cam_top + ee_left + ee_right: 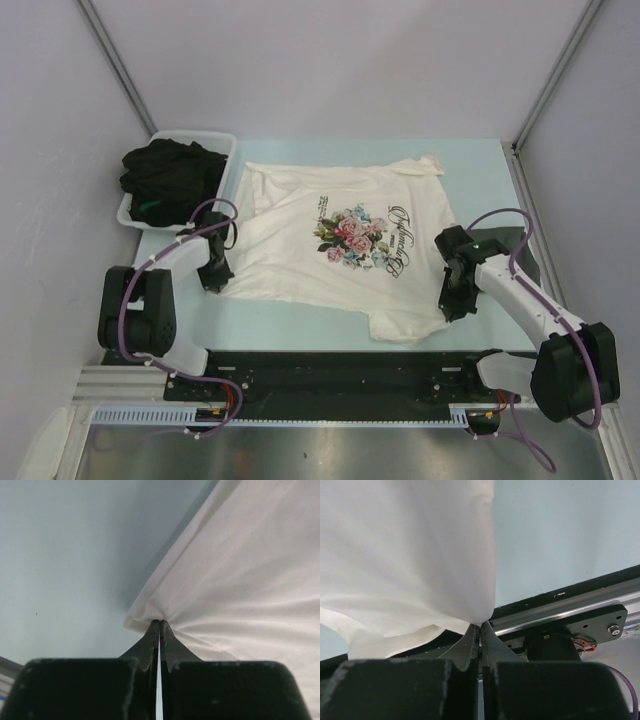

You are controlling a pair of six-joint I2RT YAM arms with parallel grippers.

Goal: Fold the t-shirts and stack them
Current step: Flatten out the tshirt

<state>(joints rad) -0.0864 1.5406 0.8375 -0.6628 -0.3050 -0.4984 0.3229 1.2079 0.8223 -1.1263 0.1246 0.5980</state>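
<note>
The left fingers (153, 635) are pressed together on a small fold at the edge of a cream-white soft cloth t-shirt (240, 580). Creases fan out from the pinch. The right fingers (472, 637) are likewise shut on a tuck of the same shirt's near right corner. There the cloth hangs up and away from the fingers, above a silver and black metal rail (560, 615) at the near edge of the table.

Both grips look shallow, holding only the very edge. One corner could slip free if the arms pull apart or lift unevenly, and the fold would then skew. The thin cloth also sags between the two holds, so it may drag and bunch on the table instead of laying over cleanly. The far right sleeve is already rumpled and could be trapped inside a fold.

From above, the shirt (290, 235) lies spread print-up across the middle of the smooth, matte, pale blue-green table (300, 320). The left fingers (215, 275) are at its near left edge and the right fingers (452, 300) at its near right. It carries a pink rose print with dark script and is lightly wrinkled.

At the far left sits a rectangular white plastic tub (215, 140), holding a heap of limp black t-shirts (165, 170).
</note>
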